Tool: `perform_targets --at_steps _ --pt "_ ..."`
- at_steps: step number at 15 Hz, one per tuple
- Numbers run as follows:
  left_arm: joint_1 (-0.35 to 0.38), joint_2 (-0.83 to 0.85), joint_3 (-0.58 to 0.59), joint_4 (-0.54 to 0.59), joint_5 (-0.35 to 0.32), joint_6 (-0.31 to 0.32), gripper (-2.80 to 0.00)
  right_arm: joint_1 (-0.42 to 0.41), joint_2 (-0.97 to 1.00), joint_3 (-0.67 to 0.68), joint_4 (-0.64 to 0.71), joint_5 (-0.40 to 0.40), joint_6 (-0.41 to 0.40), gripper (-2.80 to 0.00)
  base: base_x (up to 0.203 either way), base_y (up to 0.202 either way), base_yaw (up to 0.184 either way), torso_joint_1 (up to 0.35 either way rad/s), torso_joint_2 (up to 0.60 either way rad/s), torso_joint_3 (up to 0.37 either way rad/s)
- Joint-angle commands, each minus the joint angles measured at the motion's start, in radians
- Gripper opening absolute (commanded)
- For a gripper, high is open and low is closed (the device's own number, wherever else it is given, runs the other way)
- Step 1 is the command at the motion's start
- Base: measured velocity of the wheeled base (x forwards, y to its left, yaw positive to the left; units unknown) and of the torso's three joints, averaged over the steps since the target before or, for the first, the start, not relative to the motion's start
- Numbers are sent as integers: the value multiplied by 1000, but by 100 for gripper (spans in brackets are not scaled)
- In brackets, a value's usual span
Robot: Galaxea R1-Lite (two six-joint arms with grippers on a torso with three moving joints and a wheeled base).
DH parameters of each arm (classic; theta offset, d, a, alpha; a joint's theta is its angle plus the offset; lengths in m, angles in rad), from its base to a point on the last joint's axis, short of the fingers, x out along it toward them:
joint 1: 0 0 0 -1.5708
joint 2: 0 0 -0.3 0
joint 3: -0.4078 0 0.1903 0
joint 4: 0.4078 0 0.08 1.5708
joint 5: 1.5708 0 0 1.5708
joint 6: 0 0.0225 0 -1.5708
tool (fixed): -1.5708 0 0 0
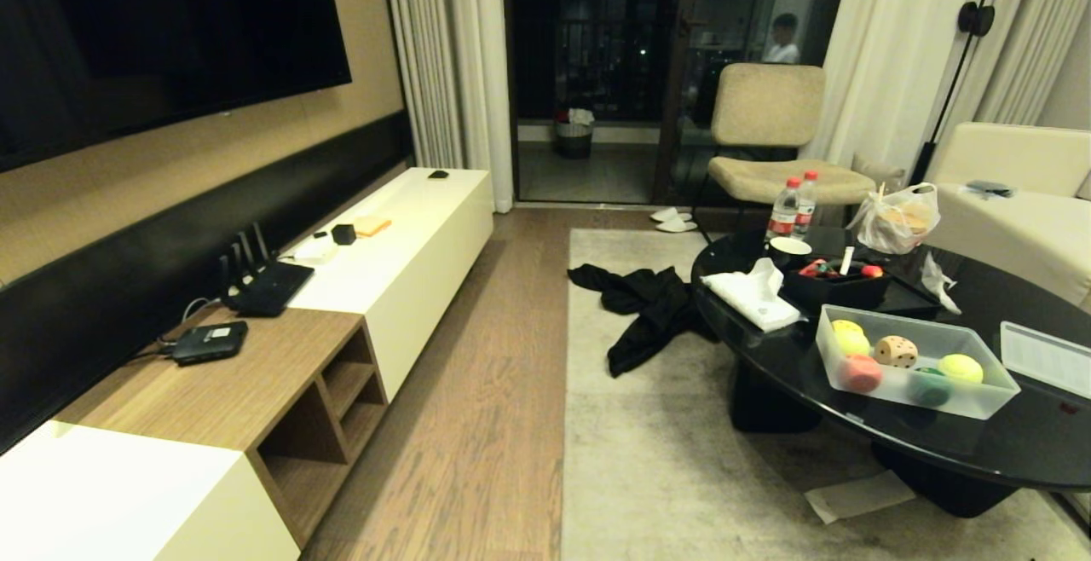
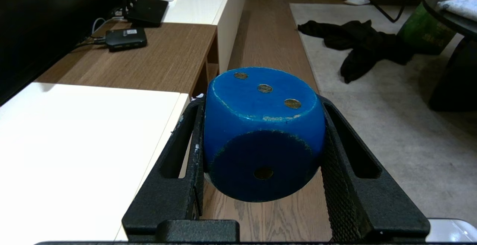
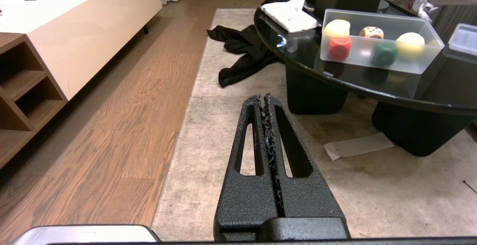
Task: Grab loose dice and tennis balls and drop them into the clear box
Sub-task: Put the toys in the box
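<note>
On the right side of the room, at roughly 3 o'clock in the head view, sits the round black glass coffee table (image 1: 1006, 450), biggest thing of concern. Along the wall at 9 o'clock runs the long white-and-wood TV cabinet (image 1: 281, 382), w/ a black garment (image 1: 648, 314) crumpled on the pale rug (image 1: 673, 476) between cabinet and table.

On the table's near edge stands the clear frosted rectangular plastic box (image 1: 916, 403), lid off; its ribbed lid (image 1: 1047, 358) lies just beside it at 3 o'clock. Inside already: fuzzy yellow-green tennis balls (image 1: 961, 367), a pale tan die w/ dark pips (image 1: 896, 350), plus a red and a green die.

Left gripper (image 2: 262, 126), seen only in its wrist view, is clamped on a blue rounded die w/ gold pips (image 2: 262, 133), held above the wood floor beside the cabinet. Right gripper (image 3: 267, 99) has its fingers pressed together, empty, over the rug.

Key relation: the box lies ahead and at about 2 o'clock from the loaded left gripper, well apart; the right arm is nearer the table, but the left carries the die, so prob. the base must close in first.
</note>
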Motion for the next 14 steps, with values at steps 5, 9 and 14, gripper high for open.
perform_targets --at_steps 5,9,14 --pt "0 0 -1 4 -1 4 -280 0 1 2 1 0 0 -280 0 0 0 0 0 0" --pt "0 0 0 4 -1 4 -280 1 2 2 0 0 1 -280 0 0 0 0 0 0" --pt "0 0 0 4 -1 4 -280 0 1 2 0 0 2 -280 0 0 0 0 0 0"
